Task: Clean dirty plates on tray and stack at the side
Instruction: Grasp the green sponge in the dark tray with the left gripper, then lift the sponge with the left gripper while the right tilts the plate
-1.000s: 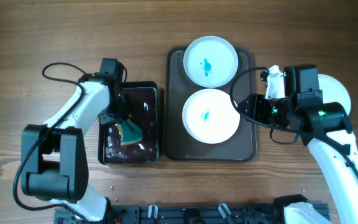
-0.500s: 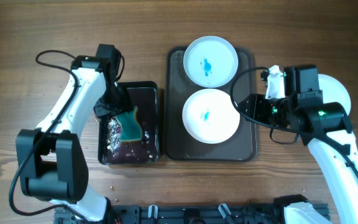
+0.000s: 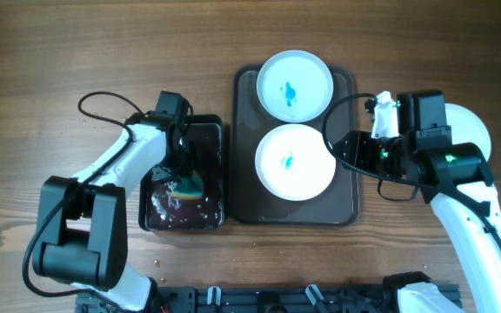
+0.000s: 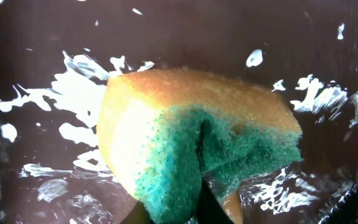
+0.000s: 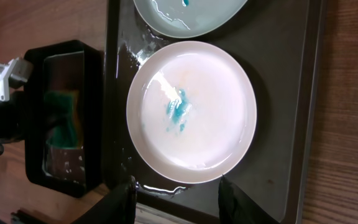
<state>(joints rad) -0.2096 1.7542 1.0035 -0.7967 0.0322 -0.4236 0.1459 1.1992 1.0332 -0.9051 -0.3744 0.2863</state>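
Observation:
Two white plates with blue smears lie on the dark tray: a far plate and a near plate, the near one also in the right wrist view. My left gripper is shut on a yellow and green sponge down in the black water tub. My right gripper is open and empty, at the right edge of the tray beside the near plate.
A clean white plate lies on the table at the right, partly under my right arm. The tub holds water and white foam. The tray is wet near the plate.
My left gripper has moved the sponge about in the tub, first toward the left side, now down near the middle. The right arm has not moved.

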